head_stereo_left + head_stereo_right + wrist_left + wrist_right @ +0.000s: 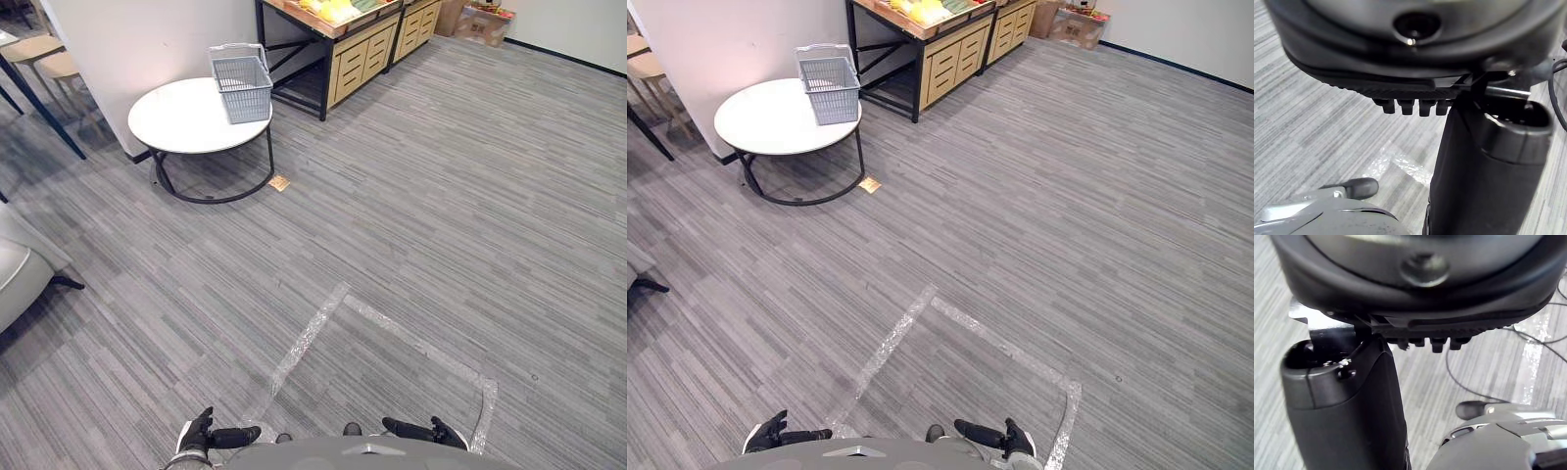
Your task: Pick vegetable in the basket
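Note:
A grey plastic basket (pixel 241 88) with its handle up stands on the right side of a round white table (pixel 171 122), far ahead to my left. Yellow and green produce (pixel 333 10) lies on top of a wooden shelf unit (pixel 361 54) behind the table. My left hand (pixel 211 436) and right hand (pixel 423 429) hang low at my sides, far from the table. Both are open with relaxed fingers and hold nothing. The left wrist view shows the left hand (pixel 1400 54) over bare carpet, and the right wrist view shows the right hand (pixel 1415 284) likewise.
Grey carpet stretches between me and the table, with clear tape lines (pixel 313 333) marking a square at my feet. A small wooden tag (pixel 280 182) lies by the table leg. Stools (pixel 44 54) stand at the far left, a grey seat (pixel 12 269) at the left edge, cardboard boxes (pixel 480 22) far back.

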### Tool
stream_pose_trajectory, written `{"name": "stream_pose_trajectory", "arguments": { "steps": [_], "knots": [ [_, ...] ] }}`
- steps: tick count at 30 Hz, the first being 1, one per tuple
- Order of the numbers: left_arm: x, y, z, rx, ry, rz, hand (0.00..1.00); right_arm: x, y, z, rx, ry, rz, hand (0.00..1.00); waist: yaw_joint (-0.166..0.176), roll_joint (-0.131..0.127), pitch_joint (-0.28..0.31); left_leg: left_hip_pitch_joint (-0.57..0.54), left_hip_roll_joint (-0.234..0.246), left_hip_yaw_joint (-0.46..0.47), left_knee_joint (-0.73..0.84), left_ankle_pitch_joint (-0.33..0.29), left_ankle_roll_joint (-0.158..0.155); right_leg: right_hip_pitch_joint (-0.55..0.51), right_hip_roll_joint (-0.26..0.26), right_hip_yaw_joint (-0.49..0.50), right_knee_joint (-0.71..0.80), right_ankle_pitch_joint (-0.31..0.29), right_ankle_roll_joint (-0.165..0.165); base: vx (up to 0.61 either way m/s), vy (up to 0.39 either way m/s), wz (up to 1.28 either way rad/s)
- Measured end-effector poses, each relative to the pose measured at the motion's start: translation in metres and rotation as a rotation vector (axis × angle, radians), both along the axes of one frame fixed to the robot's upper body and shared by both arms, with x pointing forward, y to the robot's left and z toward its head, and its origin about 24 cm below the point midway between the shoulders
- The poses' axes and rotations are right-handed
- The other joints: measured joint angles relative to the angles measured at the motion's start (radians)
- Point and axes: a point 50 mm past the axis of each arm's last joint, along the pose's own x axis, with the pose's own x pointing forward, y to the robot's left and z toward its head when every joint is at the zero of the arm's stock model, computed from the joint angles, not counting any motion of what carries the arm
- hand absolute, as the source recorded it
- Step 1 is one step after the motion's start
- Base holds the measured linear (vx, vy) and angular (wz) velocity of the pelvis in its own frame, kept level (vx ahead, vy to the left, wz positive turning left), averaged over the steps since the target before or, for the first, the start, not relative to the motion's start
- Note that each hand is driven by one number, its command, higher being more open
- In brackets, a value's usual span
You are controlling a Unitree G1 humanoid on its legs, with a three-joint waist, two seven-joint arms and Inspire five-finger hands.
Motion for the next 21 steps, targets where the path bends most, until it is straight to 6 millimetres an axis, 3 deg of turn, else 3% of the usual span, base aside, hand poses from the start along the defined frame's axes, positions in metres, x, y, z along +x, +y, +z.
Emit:
{"name": "stream_pose_trajectory", "arguments": {
  "steps": [21],
  "knots": [
    [0.0014, 0.0001, 0.0001, 0.002, 0.001, -0.018, 1.0, -0.0001, 0.0005, -0.0001, 0.0, 0.001, 0.006, 1.0, -0.001, -0.003, 0.002, 0.001, -0.002, -0.007, 0.0, -0.003, -0.002, 0.003, -0.002, -0.007, -0.001, 0.002, -0.003, -0.01, -0.006, 0.0]
  ]
}}
